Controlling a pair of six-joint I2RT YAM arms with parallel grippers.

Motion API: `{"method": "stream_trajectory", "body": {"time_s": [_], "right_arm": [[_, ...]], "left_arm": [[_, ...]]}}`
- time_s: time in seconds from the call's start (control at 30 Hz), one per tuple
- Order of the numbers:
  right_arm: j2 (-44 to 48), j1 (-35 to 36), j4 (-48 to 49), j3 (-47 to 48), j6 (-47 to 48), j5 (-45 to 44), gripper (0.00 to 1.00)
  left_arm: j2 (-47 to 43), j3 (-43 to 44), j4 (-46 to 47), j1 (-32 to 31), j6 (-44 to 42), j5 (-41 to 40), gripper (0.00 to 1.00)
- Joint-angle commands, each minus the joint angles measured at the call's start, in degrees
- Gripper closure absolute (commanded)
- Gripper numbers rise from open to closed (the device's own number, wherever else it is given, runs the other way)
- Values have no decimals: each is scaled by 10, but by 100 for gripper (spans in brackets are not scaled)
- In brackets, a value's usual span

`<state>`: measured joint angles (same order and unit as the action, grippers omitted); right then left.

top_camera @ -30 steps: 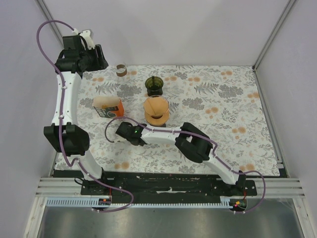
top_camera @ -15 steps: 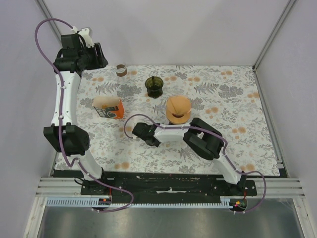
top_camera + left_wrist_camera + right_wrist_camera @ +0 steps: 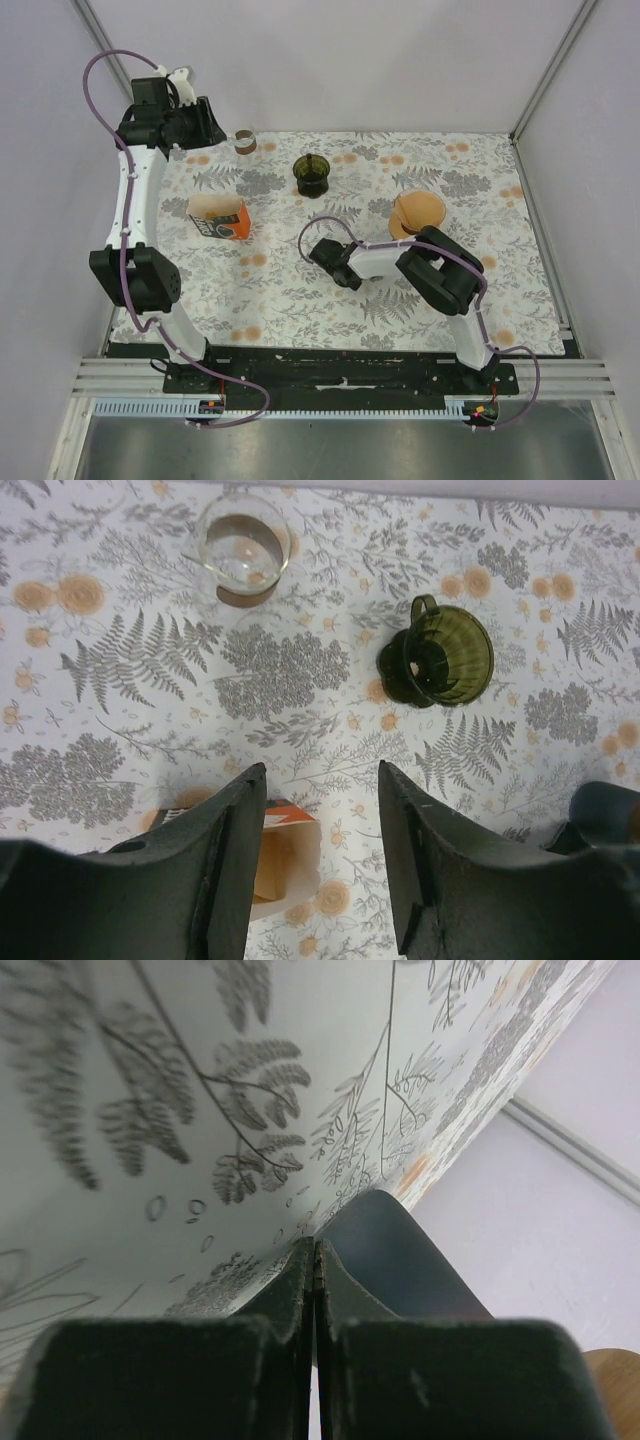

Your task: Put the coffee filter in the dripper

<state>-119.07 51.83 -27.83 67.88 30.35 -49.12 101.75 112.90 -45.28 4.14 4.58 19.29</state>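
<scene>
**Canister pushed right, away from the dripper**

Over the last second the canister (image 3: 418, 210) has been pushed from just in front of the dripper (image 3: 312, 173) across to the right half of the table (image 3: 520, 300). The right arm has been folded back on itself along with it. The canister is now well apart from the dripper, but the task is judged to be no nearer done than it was. Nothing is seen inside the dripper, and a return leftward will be needed before any placing.

The right gripper (image 3: 316, 1252) is clenched, its fingers pressed flat together in the wrist view. A brown edge, taken to be the canister's top, is seen at the lower right of that view behind the fingers. No pinch is shown. Since the canister has travelled with the arm, it is judged to be pushed along the table rather than held above it.

The left gripper (image 3: 320, 810) is held high at the far left with its jaws parted and nothing between them. In its view the dripper is seen ahead and to the right, the glass (image 3: 240, 550) ahead and to the left, and the box (image 3: 285, 865) just below.
</scene>
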Motion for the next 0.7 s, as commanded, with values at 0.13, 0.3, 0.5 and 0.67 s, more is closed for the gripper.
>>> {"method": "stream_trajectory", "body": {"time_s": [0.13, 0.3, 0.5, 0.67], "right_arm": [[18, -6, -6, 21, -70, 101, 100], [70, 0, -14, 97, -96, 172, 85], [119, 4, -14, 191, -107, 284, 56], [132, 2, -30, 273, -135, 325, 26]], "left_arm": [[15, -32, 40, -2, 32, 14, 45], [38, -22, 65, -3, 36, -23, 45], [99, 33, 86, 0, 39, -68, 42], [176, 108, 117, 0, 102, -153, 34]]}}
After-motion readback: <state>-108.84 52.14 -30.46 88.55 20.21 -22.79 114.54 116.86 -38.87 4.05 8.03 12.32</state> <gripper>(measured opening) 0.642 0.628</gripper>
